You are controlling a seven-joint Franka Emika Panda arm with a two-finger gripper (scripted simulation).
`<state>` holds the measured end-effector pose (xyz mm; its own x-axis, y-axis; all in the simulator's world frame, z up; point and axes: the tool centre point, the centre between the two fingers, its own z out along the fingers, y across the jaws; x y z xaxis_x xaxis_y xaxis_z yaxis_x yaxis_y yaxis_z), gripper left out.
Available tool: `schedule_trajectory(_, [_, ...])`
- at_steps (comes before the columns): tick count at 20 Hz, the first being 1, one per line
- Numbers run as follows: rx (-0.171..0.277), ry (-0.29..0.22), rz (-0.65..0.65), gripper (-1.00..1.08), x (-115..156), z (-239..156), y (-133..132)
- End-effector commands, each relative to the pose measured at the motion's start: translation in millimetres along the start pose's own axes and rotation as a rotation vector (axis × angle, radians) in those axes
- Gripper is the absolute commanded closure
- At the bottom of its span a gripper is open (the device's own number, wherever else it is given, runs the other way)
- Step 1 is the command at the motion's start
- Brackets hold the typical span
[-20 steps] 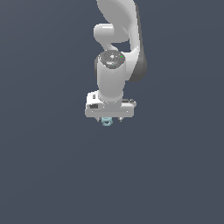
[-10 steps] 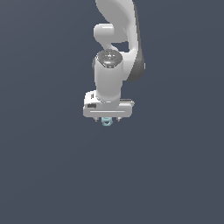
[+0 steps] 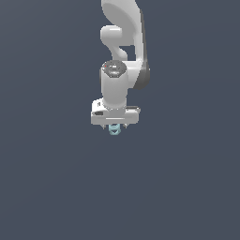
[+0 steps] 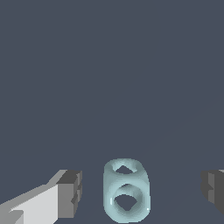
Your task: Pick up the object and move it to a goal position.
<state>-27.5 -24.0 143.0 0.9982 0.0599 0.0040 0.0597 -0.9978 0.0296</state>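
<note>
The object [image 4: 126, 194] is a small pale teal-blue piece of two joined rings with holes. In the wrist view it sits between the two dark finger pads [image 4: 72, 192], with a gap on each side. My gripper [image 4: 141, 187] is open around it and touches it on neither side. The exterior view shows the white gripper [image 3: 114, 126] pointing straight down, with the object [image 3: 114, 130] showing just under the hand. Its fingers are mostly hidden by the hand.
The white arm [image 3: 123, 42] rises from the hand toward the top of the exterior view. Around it there is only an even dark grey-blue ground [image 3: 56, 187]. No goal marker shows.
The arm has sunk slightly and its wrist has shifted a little toward the exterior view's left. The object has stayed in place under the hand.
</note>
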Motion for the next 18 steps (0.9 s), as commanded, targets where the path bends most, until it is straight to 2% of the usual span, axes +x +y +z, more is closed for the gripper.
schedule_trajectory(1, [0.007,-0.001,-0.005,-0.92,-13.4,12.2,0.3])
schedule_trajectory(10, [0.026,-0.003,-0.018,-0.92,-56.1,44.8,0.9])
schedule_trajectory(18, [0.029,-0.004,-0.021,-0.92,-69.1,53.2,1.1])
